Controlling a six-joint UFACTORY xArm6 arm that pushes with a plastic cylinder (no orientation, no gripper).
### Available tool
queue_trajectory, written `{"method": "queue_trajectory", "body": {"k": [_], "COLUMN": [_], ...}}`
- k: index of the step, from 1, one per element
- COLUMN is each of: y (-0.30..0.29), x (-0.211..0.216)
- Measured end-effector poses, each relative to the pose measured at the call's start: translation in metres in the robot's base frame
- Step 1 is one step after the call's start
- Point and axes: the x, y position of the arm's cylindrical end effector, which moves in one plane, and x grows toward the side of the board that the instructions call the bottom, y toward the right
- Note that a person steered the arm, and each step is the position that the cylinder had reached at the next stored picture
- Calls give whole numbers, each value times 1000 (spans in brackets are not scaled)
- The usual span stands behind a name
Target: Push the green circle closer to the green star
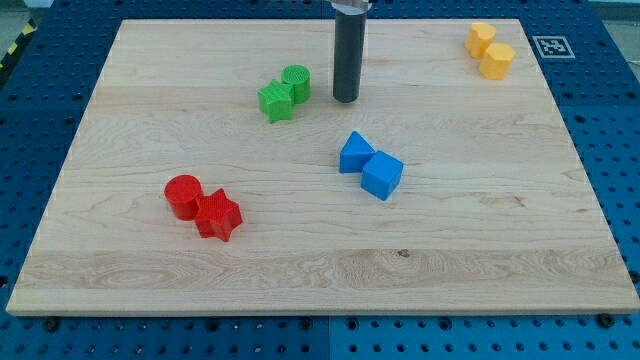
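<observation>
My tip (346, 99) is the bottom end of a straight dark rod. It has no jaws to spread or pinch; it holds nothing and rests on the board (480, 250).

The green circle (296, 81) sits just to the view's left of my tip, near it but not touching. It is a short round block with a ribbed top. The green star (276, 101) is on the far side of the circle from my tip, a bit lower in the view. The two green blocks touch.

Below my tip, toward the view's bottom, sit two blue blocks pressed together: a blue wedge-like one (354, 153) and a blue cube (382, 175).

Far down to the view's left of my tip are a red circle (183, 195) and a red star (218, 214), touching.

Well off to the view's right, near the top corner, two yellow blocks (489, 51) sit side by side; their shapes are hard to make out.

The board is pale wood with fine grain lines, and all the blocks look like ribbed plastic.
</observation>
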Motion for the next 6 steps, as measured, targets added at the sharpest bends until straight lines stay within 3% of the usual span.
{"method": "queue_trajectory", "body": {"k": [2,6], "y": [0,-25], "x": [-27,-30]}}
